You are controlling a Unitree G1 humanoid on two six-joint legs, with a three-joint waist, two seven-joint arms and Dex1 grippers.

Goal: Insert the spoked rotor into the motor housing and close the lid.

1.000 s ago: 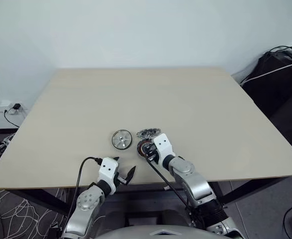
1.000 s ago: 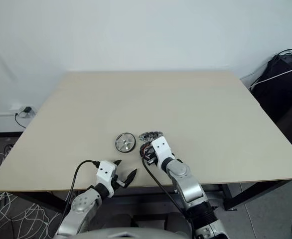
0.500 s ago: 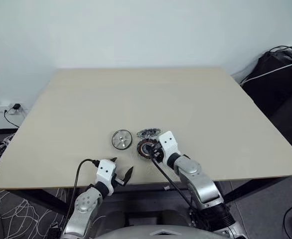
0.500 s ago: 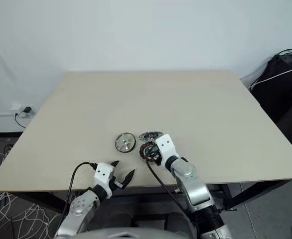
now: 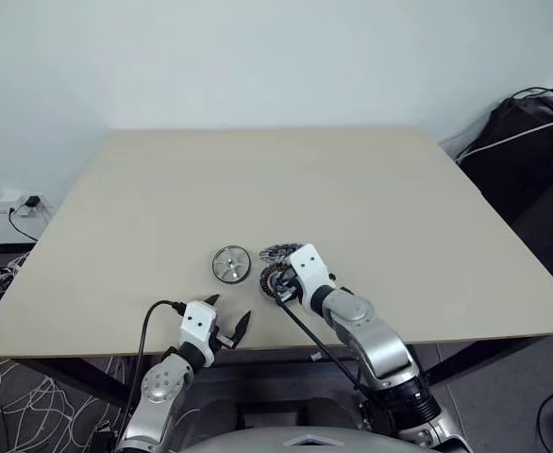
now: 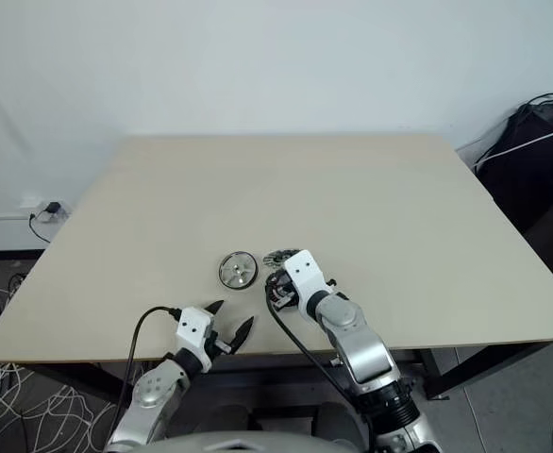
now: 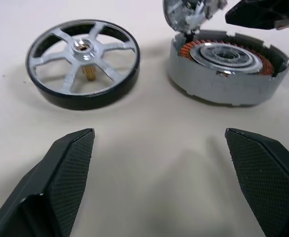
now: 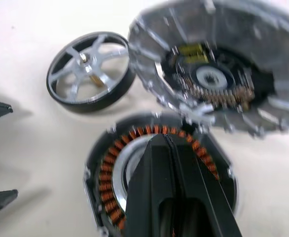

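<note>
The spoked rotor (image 5: 230, 264) lies spokes-up on the table (image 5: 352, 198), its dark rim and brass shaft clear in the left wrist view (image 7: 83, 64). Just right of it sits the motor housing (image 5: 275, 280), copper windings ringing a silver hub (image 8: 112, 182). The lid (image 8: 218, 74) leans tilted against the housing's far rim. My right gripper (image 8: 166, 143) is shut, empty, its tips over the housing's hub. My left gripper (image 7: 159, 148) stands open near the table's front edge, facing the gap between rotor and housing, with nothing between its fingers (image 7: 60, 182).
A black cable (image 5: 154, 326) runs from my left wrist over the table's front edge. Dark bags and cables (image 5: 531, 132) sit on the floor off the right side. Loose wires (image 5: 12, 406) lie on the floor at the left.
My right hand shifted slightly right, then back over the housing, and lifted a little. The left gripper stays open by the front edge. Rotor, housing and lid keep their places.
</note>
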